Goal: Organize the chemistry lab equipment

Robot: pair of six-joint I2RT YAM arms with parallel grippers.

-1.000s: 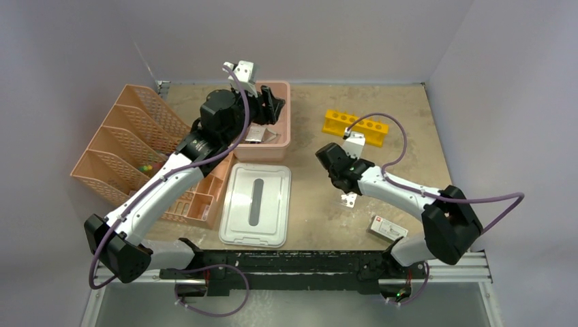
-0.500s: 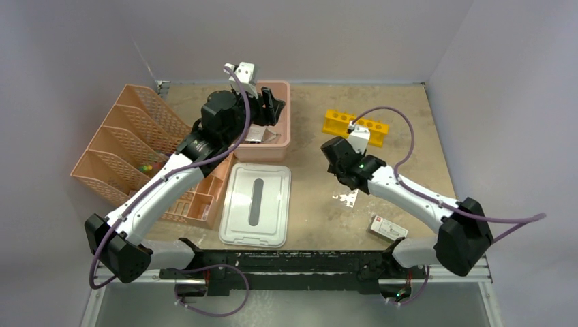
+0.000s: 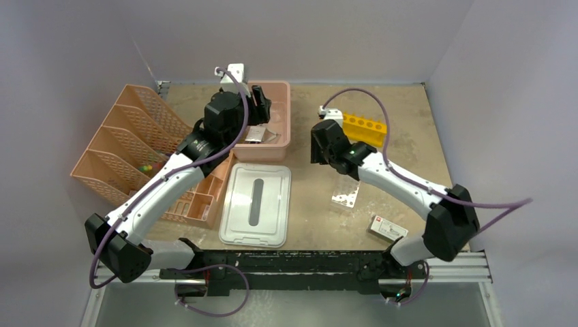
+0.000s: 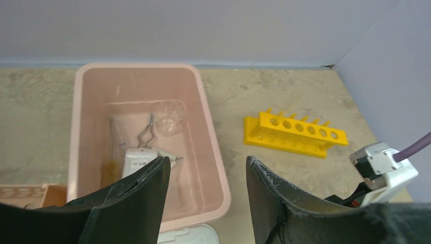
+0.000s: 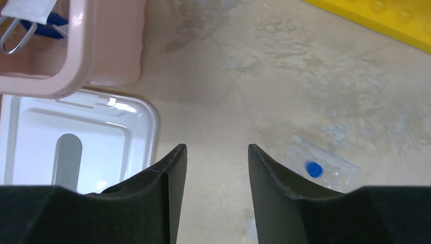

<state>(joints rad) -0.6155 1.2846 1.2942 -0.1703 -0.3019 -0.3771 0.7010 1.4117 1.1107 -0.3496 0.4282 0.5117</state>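
Observation:
The pink tub (image 3: pixel 285 129) holds wire tongs (image 4: pixel 145 133), a round clear dish (image 4: pixel 170 120) and a white packet (image 4: pixel 139 157). My left gripper (image 3: pixel 262 103) hangs open and empty above the tub. The yellow holed rack (image 3: pixel 364 127) stands on the table to the right of the tub (image 4: pixel 295 134). A clear packet with a blue cap (image 3: pixel 345 197) lies flat on the table (image 5: pixel 319 166). My right gripper (image 3: pixel 317 150) is open with nothing between its fingers, above bare table between tub and packet (image 5: pixel 217 152).
The white lid (image 3: pixel 255 204) lies in front of the tub (image 5: pixel 76 134). A peach mesh organizer (image 3: pixel 136 153) fills the left side. A small red and white box (image 3: pixel 388 228) sits near the front right edge.
My right gripper has opened wider and swung back and left, away from the clear packet, which stays on the table. The left gripper has shifted slightly left over the tub.

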